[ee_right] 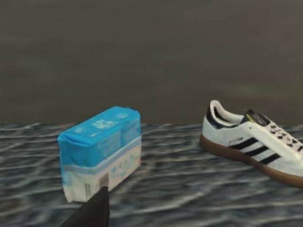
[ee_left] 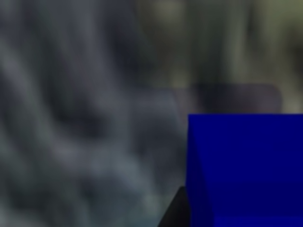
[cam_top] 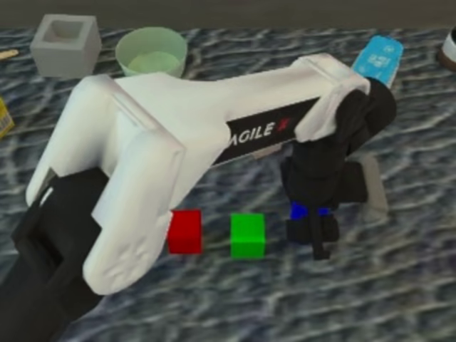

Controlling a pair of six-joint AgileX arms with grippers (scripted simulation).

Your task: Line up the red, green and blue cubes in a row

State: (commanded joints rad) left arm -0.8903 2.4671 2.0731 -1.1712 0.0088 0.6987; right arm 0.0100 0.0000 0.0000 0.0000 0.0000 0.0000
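The left gripper [cam_top: 311,226] has its jaws closed on the flat sides of the blue cube [cam_top: 308,210], a small, hard, light block, just right of the green cube [cam_top: 247,235] and red cube [cam_top: 185,231].

The left gripper [cam_top: 311,222] covers most of the blue cube [cam_top: 299,210]. A shoe [cam_top: 449,46] at two o'clock is cut by the table view's edge.
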